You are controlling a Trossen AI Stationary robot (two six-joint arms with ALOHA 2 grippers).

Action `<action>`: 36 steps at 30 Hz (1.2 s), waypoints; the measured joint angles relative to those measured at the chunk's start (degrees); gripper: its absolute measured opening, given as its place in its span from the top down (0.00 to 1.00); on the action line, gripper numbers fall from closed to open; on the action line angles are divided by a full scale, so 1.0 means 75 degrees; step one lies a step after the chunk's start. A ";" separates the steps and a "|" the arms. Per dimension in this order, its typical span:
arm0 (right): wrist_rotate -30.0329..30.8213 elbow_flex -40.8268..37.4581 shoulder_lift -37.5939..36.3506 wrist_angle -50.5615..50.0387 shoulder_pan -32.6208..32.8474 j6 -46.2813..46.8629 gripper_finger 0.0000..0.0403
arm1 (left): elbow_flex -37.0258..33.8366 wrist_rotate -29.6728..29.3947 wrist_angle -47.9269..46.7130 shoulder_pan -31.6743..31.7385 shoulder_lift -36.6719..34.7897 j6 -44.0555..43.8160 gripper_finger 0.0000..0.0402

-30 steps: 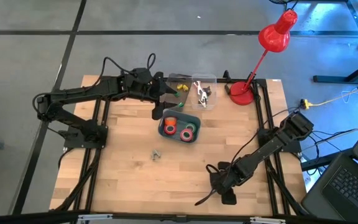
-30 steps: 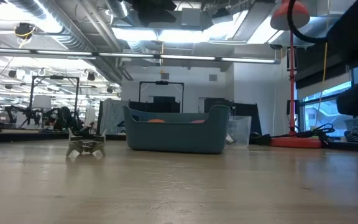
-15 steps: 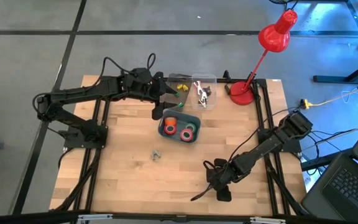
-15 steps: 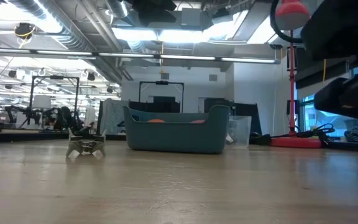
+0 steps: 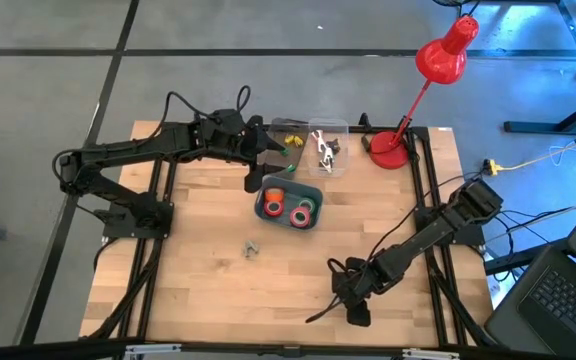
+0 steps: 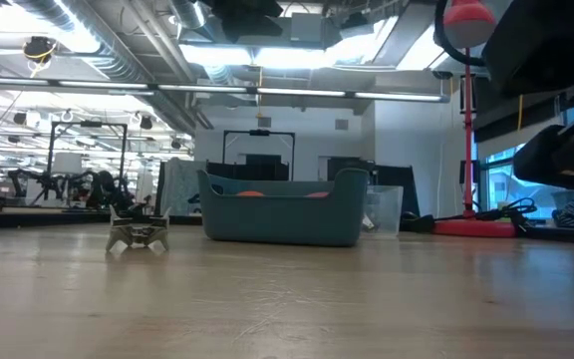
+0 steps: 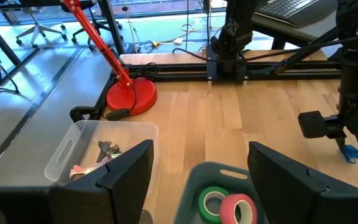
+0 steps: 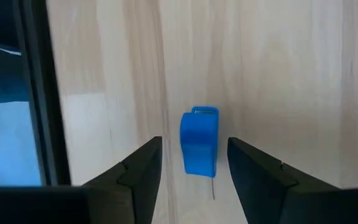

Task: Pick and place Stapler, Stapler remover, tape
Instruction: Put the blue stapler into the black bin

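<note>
A small blue stapler lies flat on the wooden table near its front edge. My right gripper is open and points down over it, one finger on either side, with a gap on both sides. In the high view the gripper hides the stapler. My left gripper hangs open above the far rim of a teal bin. The bin holds tape rolls, one orange, one green and two red. The metal stapler remover stands on the table left of centre.
A clear plastic box with small items stands behind the bin at the far edge. A red desk lamp has its base at the far right corner. Black frame rails run along the table's sides. Bare wood lies between the bin and my right gripper.
My right gripper has edged a little toward the table's left and rolled slightly over the stapler. Its fingers stay apart.
</note>
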 joint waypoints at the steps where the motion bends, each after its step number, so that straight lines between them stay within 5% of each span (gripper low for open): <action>1: 0.0009 0.0000 0.0048 0.0028 0.0000 0.0002 0.54 | 0.0000 0.0003 0.0000 0.0000 0.0000 0.0003 0.38; 11: 0.0063 0.0044 0.0508 0.0101 -0.0003 0.0058 0.56 | 0.0000 0.0003 -0.0048 0.0000 0.0000 0.0010 0.38; 19: 0.0026 0.0048 0.0511 -0.0002 -0.0014 0.0488 0.83 | 0.0000 0.0003 -0.0047 0.0000 0.0000 0.0256 0.38; 26: -0.0138 0.0752 0.0476 -0.0321 -0.0184 0.0605 0.83 | 0.0000 0.0003 -0.0044 0.0000 0.0000 0.0006 0.38; 36: 0.2229 0.2383 -0.1820 -0.2461 -0.1129 0.0205 0.83 | 0.0003 0.0654 0.0136 0.0003 0.0000 -0.0988 0.38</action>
